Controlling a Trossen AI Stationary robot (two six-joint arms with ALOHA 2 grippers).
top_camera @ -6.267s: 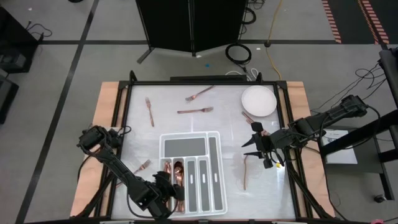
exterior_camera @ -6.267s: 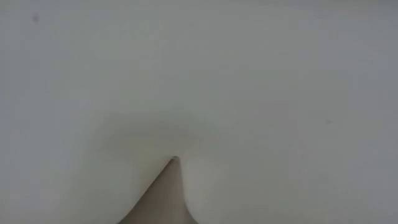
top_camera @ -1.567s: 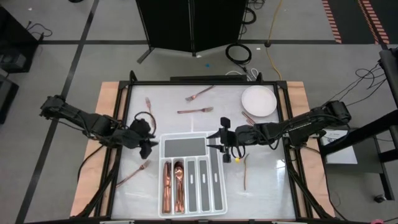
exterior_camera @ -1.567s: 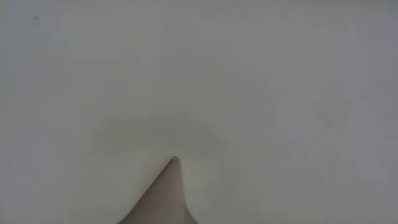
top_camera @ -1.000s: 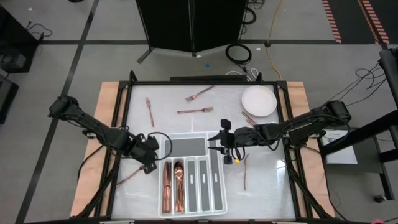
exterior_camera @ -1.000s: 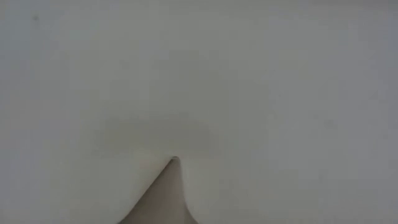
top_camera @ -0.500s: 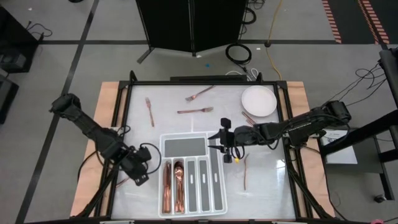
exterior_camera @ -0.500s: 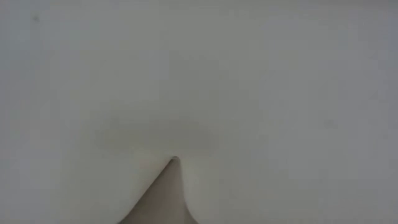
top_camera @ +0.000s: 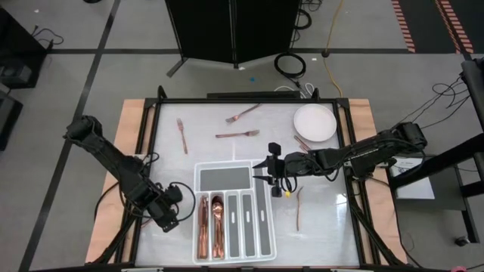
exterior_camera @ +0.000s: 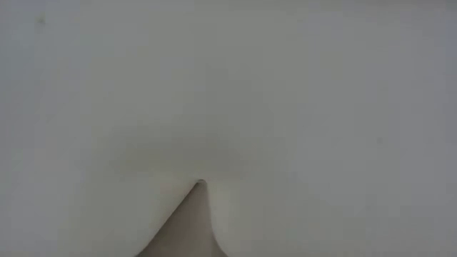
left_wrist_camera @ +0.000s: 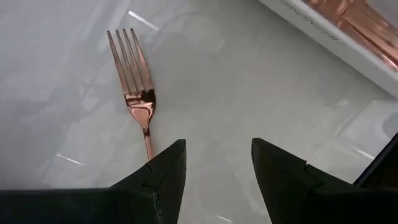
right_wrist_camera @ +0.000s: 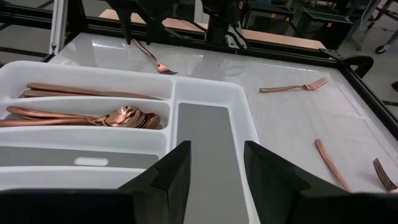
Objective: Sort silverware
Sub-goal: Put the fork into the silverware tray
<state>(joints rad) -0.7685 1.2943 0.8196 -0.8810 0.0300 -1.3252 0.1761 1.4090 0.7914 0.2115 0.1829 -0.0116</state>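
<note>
The left gripper (top_camera: pixel 168 217) is held low over the table (top_camera: pixel 325 219) near its front left corner, just beside the left wall of the white divided tray (top_camera: pixel 198 175). Its fingers (left_wrist_camera: pixel 163 171) are seen spread apart with nothing between them. In the left wrist view a rose-gold fork (left_wrist_camera: pixel 135 81) is seen lying flat on the white surface directly ahead of those fingers, its handle running under the tip of one finger; whether it is touched cannot be told.

The tray is set at the front middle of the table. Knives are laid in its leftmost long compartment and spoons (top_camera: pixel 217 224) in the next one; the remaining compartments are seen grey-lined.

Near the rear edge, a fork (top_camera: pixel 181 134) is placed at the left, a second fork (top_camera: pixel 242 113) close to the rear middle, and a third fork (top_camera: pixel 237 134) just in front of it.

The right gripper (top_camera: pixel 270 172) is held over the tray's right rear corner, its fingers (right_wrist_camera: pixel 163 174) parted and empty. A slim piece of silverware (top_camera: pixel 298 208) is left on the table right of the tray, well apart from it. A round white plate (top_camera: pixel 314 123) is set at the rear right corner, with another piece (top_camera: pixel 301 142) lying just at its front edge.
</note>
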